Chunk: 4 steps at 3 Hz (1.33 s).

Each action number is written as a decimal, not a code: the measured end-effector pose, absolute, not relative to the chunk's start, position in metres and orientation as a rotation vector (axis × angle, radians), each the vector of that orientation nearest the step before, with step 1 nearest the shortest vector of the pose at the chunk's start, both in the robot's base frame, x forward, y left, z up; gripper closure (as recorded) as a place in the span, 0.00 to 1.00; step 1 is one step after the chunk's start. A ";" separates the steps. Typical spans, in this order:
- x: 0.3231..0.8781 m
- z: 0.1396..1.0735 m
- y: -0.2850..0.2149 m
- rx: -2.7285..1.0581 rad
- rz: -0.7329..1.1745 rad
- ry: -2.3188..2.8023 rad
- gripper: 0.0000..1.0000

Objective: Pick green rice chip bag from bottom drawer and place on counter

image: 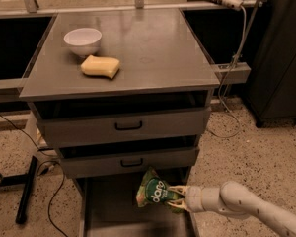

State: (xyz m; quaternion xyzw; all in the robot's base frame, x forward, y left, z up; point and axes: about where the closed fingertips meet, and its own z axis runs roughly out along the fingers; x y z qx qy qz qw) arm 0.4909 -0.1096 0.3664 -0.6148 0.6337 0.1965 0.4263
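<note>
The green rice chip bag (153,192) is held tilted above the open bottom drawer (108,206), just below the front of the second drawer. My gripper (176,197) comes in from the lower right on a pale arm and is shut on the bag's right edge. The bag shows a dark green round logo with white lettering. The counter (148,48) is the flat grey top of the cabinet, well above the bag.
A white bowl (82,41) and a yellow sponge (100,66) sit on the counter's left half. Two black-handled drawers (128,126) stand slightly open above the bag. A black stand leg (25,189) and cables lie on the floor at left.
</note>
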 end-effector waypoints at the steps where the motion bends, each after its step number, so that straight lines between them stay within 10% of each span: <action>1: 0.479 0.439 -0.129 -1.600 0.379 1.550 1.00; 4: 0.503 0.562 -0.156 -1.701 0.317 1.459 1.00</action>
